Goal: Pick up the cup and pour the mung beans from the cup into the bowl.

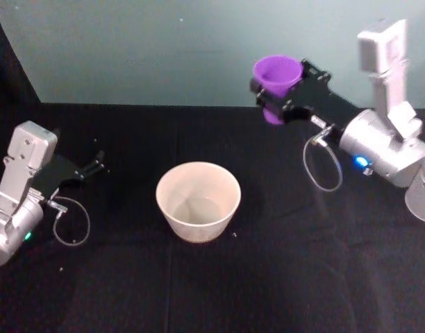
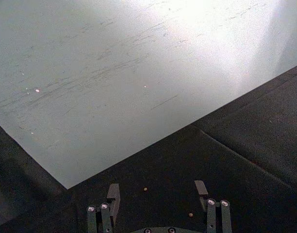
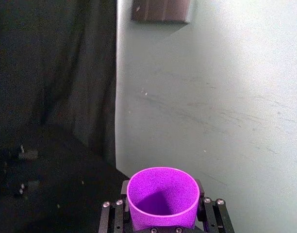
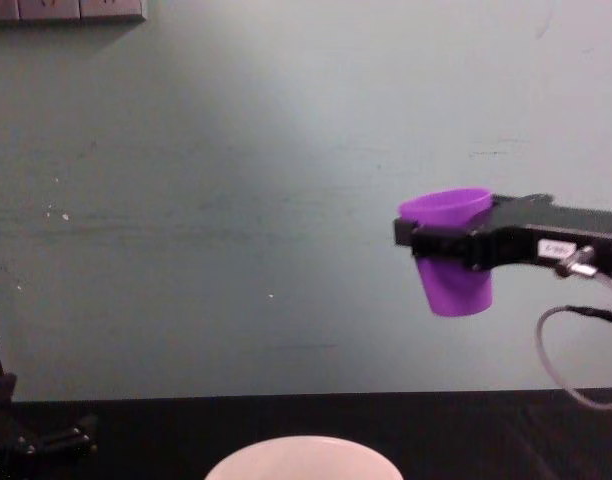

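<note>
- Black cloth is covering the bench (image 1: 129, 298) across the whole work area.
- Nearest the robot, the bowl (image 1: 198, 201) is standing upright on the bench at the centre, with its wide rim facing up; its rim is also showing at the lower edge of the chest view (image 4: 304, 458).
- On the robot's left, the left gripper (image 1: 98, 164) is hanging low over the bench, well apart from the bowl, with its fingers spread apart and nothing between them (image 2: 157, 188).
- Two small round grains (image 2: 145, 189) are lying on the cloth just ahead of the left gripper.
- Farther back on the robot's right, the right gripper (image 1: 271, 94) is clamping the cup (image 1: 276, 75) around its wall, one finger on each side.
- The cup is being held high above the bench, mouth up and close to upright (image 4: 454, 285), behind and to the right of the bowl and well apart from it.
- In the right wrist view, the cup's open mouth (image 3: 162, 199) is sitting between the two fingers.
- A pale green wall (image 4: 236, 200) is standing behind the bench.
</note>
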`<action>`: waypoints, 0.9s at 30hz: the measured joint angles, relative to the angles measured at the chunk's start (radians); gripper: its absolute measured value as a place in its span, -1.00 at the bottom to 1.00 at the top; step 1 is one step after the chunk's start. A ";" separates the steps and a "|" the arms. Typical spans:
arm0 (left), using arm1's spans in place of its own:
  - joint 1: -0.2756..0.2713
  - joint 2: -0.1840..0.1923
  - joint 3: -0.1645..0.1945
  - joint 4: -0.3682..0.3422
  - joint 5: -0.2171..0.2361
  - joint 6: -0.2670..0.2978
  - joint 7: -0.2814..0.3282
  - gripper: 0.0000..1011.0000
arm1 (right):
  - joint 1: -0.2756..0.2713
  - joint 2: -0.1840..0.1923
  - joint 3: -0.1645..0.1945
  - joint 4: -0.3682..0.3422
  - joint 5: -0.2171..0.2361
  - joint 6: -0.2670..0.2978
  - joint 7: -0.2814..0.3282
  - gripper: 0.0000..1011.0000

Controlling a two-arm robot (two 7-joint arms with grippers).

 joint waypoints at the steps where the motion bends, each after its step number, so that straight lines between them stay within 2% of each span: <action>1: 0.000 0.000 0.000 0.000 0.000 0.000 0.000 0.98 | 0.009 -0.003 -0.008 0.013 -0.015 -0.006 0.003 0.48; 2: 0.000 0.000 0.000 0.000 0.000 0.000 0.000 0.98 | 0.026 -0.005 -0.025 0.034 -0.047 -0.017 0.007 0.48; 6: 0.000 0.000 0.000 0.000 0.000 0.000 0.000 0.98 | 0.051 -0.002 -0.060 0.064 -0.120 -0.040 0.010 0.48; 7: 0.000 0.000 0.000 0.000 0.000 0.000 0.000 0.98 | 0.062 0.004 -0.078 0.071 -0.160 -0.050 0.011 0.48; 9: 0.000 0.000 0.000 0.000 0.000 0.000 0.000 0.98 | 0.071 0.012 -0.096 0.073 -0.200 -0.057 0.012 0.48; 10: 0.000 0.000 0.000 0.000 0.000 0.000 0.000 0.98 | 0.079 0.021 -0.113 0.073 -0.241 -0.061 0.013 0.48; 11: 0.000 0.000 0.000 0.000 0.000 0.000 0.000 0.98 | 0.083 0.026 -0.121 0.073 -0.260 -0.062 0.013 0.48; 14: 0.000 0.000 0.000 0.000 0.000 0.000 0.000 0.98 | 0.099 0.046 -0.159 0.063 -0.344 -0.064 0.015 0.48; 15: 0.000 0.000 0.000 0.000 0.000 0.000 0.000 0.98 | 0.109 0.058 -0.181 0.054 -0.398 -0.064 0.015 0.48; 19: 0.000 0.000 0.000 0.000 0.000 0.000 0.000 0.98 | 0.131 0.081 -0.231 0.035 -0.509 -0.072 0.015 0.48; 21: 0.000 0.000 0.000 0.000 0.000 0.000 0.000 0.98 | 0.147 0.100 -0.272 0.014 -0.602 -0.077 0.016 0.48; 22: 0.000 0.000 0.000 0.000 0.000 0.000 0.000 0.98 | 0.147 0.100 -0.272 0.014 -0.602 -0.077 0.016 0.48; 25: 0.000 0.000 0.000 0.000 0.000 0.000 0.000 0.98 | 0.159 0.119 -0.314 -0.011 -0.707 -0.078 0.012 0.48; 27: 0.000 0.000 0.000 0.000 0.000 0.000 0.000 0.98 | 0.161 0.122 -0.324 -0.018 -0.738 -0.077 0.009 0.48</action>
